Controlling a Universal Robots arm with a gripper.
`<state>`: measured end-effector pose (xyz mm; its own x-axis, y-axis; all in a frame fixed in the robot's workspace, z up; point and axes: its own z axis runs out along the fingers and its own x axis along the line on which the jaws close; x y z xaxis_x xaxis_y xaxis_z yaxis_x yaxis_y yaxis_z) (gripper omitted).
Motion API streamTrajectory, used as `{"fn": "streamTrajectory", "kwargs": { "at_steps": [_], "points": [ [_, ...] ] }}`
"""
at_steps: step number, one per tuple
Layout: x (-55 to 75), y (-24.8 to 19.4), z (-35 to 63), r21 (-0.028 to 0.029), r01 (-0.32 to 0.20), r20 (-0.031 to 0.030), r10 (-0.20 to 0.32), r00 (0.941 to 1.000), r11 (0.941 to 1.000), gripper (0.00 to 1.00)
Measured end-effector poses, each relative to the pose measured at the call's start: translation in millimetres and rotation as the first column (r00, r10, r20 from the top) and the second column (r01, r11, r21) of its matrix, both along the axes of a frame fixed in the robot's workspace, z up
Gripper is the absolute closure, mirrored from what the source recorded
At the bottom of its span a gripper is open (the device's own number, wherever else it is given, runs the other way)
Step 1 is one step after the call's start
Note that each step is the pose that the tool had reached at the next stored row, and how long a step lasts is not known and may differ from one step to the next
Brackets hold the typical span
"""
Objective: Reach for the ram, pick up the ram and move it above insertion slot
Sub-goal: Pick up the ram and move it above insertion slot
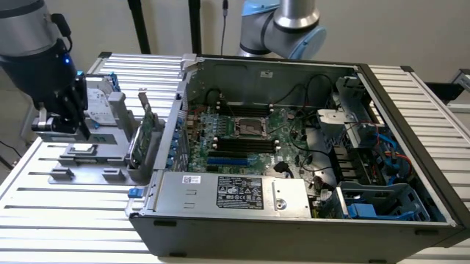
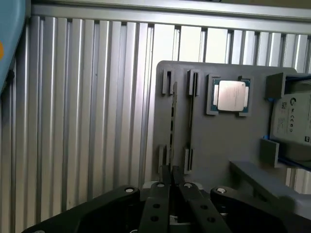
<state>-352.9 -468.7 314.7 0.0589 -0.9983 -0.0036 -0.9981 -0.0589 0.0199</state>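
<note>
1. My gripper [image 1: 82, 131]: I am hanging over the end of the slatted table [image 1: 44, 220] at the exterior view's left, above a grey holder [image 1: 88, 168]. I am keeping my fingers [image 2: 158, 196] drawn together with the tips almost meeting. I am seeing the ram clamped between them.
2. The ram [image 2: 173, 121]: it is held in my fingers, lifted above the holder. Edge-on, it is showing as a thin dark-green strip with small dark chips along one face.
3. Key relation: the ram is gripped between my fingertips. Its long axis is running straight away from them, in line with the seam between my two fingers. My tips are gripping it partway along. By my judgement I am already carrying the stick.
4. A second thin dark line [image 2: 191, 121] is running parallel just beside the ram. I cannot tell whether it is another stick or a bare groove.
5. A square processor chip [image 2: 231, 95] is lying flat in its own pocket. A drive [image 2: 291, 119] is sitting past it.
6. An expansion card [image 1: 149, 129] is standing upright between the holder and the computer case [image 1: 294, 223].
7. The black memory slots [image 1: 246, 144] are lying inside the open case, well apart from me toward the exterior view's right.
</note>
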Motion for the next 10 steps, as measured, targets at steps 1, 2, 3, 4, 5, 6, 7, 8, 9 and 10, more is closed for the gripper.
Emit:
{"fn": "streamTrajectory", "kwargs": {
  "at_steps": [1,2,3,4,5,6,7,8,9,10],
  "points": [
    [3.0,0.0,4.5,0.0000,0.000,-0.0005,0.000,1.0000,1.0000,0.87],
    [6.2,0.0,9.0,0.0005,-0.001,-0.0005,0.001,1.0000,1.0000,0.87],
    [9.2,0.0,13.5,0.0009,-0.002,-0.0008,0.002,1.0000,1.0000,0.87],
    [12.2,0.0,18.0,0.0013,-0.002,-0.0010,0.002,1.0000,1.0000,0.87],
    [15.2,0.0,22.5,0.0018,-0.003,-0.0011,0.003,1.0000,1.0000,0.87],
    [18.4,0.0,27.4,0.0022,-0.004,-0.0015,0.004,1.0000,1.0000,0.87],
    [21.3,0.0,31.6,0.0026,-0.004,-0.0017,0.004,1.0000,1.0000,0.87],
    [24.3,0.0,36.2,0.0031,-0.005,-0.0019,0.005,1.0000,1.0000,0.87],
    [27.6,0.0,41.0,0.0034,-0.006,-0.0022,0.006,1.0000,1.0000,0.87],
    [30.5,0.0,45.6,0.0035,-0.007,-0.0031,0.007,1.0000,1.0000,0.87]
  ]
}}
